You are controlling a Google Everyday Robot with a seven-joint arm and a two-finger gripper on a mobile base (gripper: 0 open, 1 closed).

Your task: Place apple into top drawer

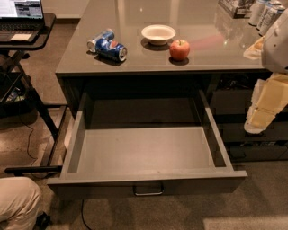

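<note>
The red apple (179, 49) stands on the grey countertop (135, 63) near its front edge, just right of a white bowl (158, 33). The top drawer (148, 181) is pulled wide open below the counter and nothing lies in it. Its silver bar handle (148, 190) shows at the front centre. My arm comes in at the right edge, and my gripper (256, 122) hangs high, to the right of the drawer in the picture. It is above counter height and well apart from the apple, and it holds nothing that I can see.
Blue soda cans (108, 46) lie on their sides on the counter's left part. Several cans (265, 13) stand at the back right. A laptop stand (22, 27) is at the left. A person's knee (18, 202) is at the bottom left. Dark stacked drawers (243, 130) are at the right.
</note>
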